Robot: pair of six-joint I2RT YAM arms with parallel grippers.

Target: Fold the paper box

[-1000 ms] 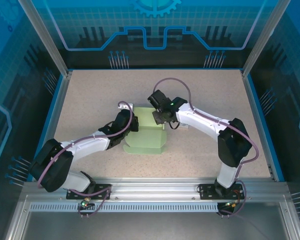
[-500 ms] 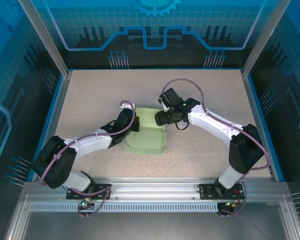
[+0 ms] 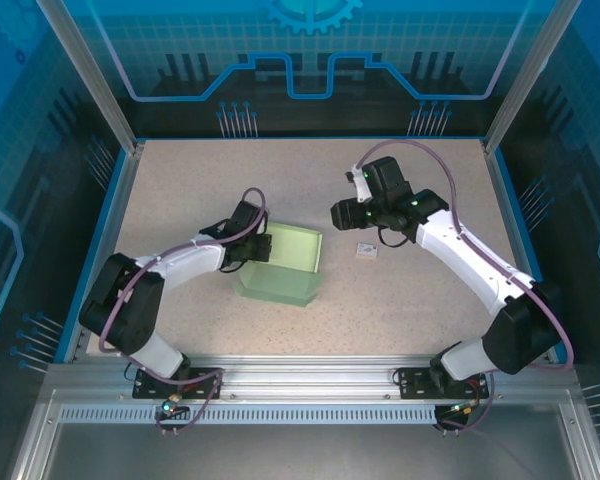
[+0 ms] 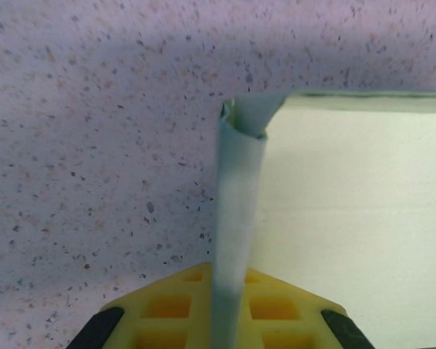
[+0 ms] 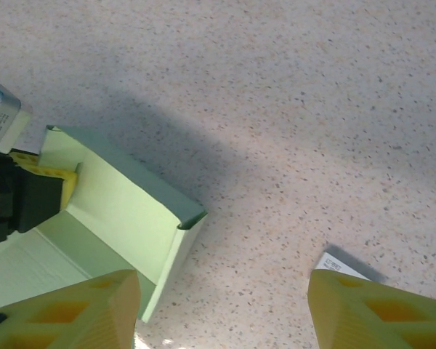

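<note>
paper box (image 3: 280, 268) of pale green thin card, partly folded, near centre of speckled beige table (image 3: 180, 190).
left gripper (image 3: 263, 249) at its 9 o'clock side, clenched on an upright wall; right gripper (image 3: 340, 213) at 2 o'clock, apart, jaws spread, grasping nothing; small white paper tag (image 3: 366, 251) at 3 o'clock.

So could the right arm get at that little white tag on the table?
Probably yes. The white tag lies on bare table close to the right gripper, whose jaws stand open, with nothing between them. Picking up something so flat might be fiddly, though.
</note>
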